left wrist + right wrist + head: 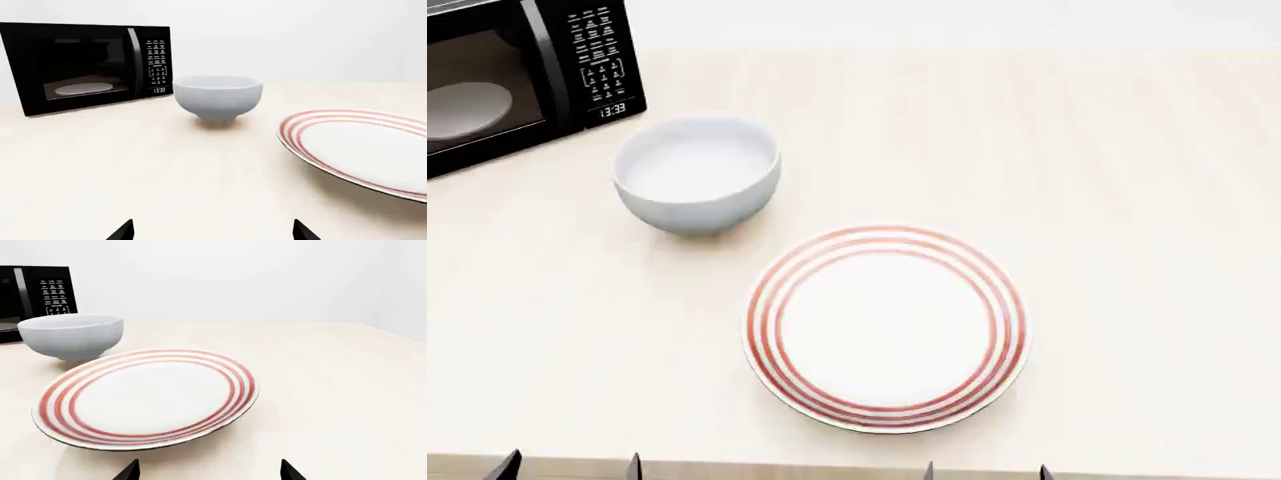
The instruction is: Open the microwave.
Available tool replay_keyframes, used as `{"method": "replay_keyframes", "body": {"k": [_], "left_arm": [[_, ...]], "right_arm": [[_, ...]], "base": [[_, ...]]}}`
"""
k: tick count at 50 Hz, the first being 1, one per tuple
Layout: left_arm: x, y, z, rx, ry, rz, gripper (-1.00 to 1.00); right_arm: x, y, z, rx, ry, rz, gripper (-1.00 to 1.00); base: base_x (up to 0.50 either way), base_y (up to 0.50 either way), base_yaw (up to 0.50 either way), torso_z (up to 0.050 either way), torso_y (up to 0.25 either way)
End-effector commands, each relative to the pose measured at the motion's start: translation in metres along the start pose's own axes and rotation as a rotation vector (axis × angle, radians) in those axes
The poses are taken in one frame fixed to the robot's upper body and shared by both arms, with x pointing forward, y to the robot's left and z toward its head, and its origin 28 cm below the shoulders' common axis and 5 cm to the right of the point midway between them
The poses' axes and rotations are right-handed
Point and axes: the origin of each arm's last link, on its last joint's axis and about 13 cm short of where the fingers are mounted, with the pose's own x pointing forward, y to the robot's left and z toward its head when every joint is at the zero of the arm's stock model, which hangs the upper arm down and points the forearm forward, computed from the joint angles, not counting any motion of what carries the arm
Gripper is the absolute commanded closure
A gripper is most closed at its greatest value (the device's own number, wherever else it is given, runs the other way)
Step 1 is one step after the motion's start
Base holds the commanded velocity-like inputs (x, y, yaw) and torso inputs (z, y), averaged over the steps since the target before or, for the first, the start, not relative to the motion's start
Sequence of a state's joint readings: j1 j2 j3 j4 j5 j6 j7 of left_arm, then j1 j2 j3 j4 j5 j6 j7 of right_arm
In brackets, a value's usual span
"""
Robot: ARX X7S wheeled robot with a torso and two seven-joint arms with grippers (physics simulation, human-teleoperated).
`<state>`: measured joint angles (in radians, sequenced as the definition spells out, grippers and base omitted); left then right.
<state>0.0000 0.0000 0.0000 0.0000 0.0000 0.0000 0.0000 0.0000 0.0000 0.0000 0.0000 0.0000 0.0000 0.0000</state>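
The black microwave (87, 65) stands at the far left of the table, door shut, with a white turntable (83, 89) behind the glass and a lit button panel (158, 62). The head view shows only its right corner (521, 75), and the right wrist view only its panel edge (40, 292). My left gripper (212, 234) is open near the table's front edge, far from the microwave; its two tips (571, 468) show at the head view's lower edge. My right gripper (209, 472) is open too, just before the plate, and shows low in the head view (988, 472).
A white bowl (697, 172) sits just right of the microwave. A red-ringed white plate (885, 327) lies in the middle of the light wooden table (1121, 180). The table's front edge (761, 466) runs right by both grippers.
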Motion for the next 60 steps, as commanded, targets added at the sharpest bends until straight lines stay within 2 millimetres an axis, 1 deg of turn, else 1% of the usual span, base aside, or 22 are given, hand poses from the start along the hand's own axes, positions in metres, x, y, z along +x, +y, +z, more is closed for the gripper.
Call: {"method": "replay_keyframes", "body": {"k": [1,4,7,17,41,60], "left_arm": [[-0.002,0.001,0.005,-0.023,-0.017,0.008,-1.0],[-0.008,0.002,0.016,-0.011,-0.047,0.017,-1.0],[-0.01,0.002,0.02,0.009,-0.071,0.035,-1.0],[-0.014,0.002,0.025,0.001,-0.08,0.036,-1.0],[-0.011,0.002,0.022,0.011,-0.07,0.036,-1.0],[-0.012,0.002,0.022,0.013,-0.072,0.039,-1.0]], "right_arm": [[-0.004,0.001,0.006,-0.04,-0.018,-0.011,-1.0],[-0.011,0.003,0.018,-0.051,-0.044,-0.001,-1.0],[-0.015,0.005,0.025,-0.059,-0.064,0.007,-1.0],[-0.02,0.009,0.035,-0.06,-0.114,0.035,-1.0],[-0.015,0.014,0.031,-0.054,-0.104,0.061,-1.0],[-0.017,0.014,0.031,-0.059,-0.117,0.068,-1.0]], "base": [[0.0,0.0,0.0,0.0,0.0],[0.0,0.0,0.0,0.0,0.0],[0.0,0.0,0.0,0.0,0.0],[0.01,0.01,0.0,0.0,0.0],[0.17,0.38,0.0,0.0,0.0],[0.19,0.41,0.0,0.0,0.0]]}}
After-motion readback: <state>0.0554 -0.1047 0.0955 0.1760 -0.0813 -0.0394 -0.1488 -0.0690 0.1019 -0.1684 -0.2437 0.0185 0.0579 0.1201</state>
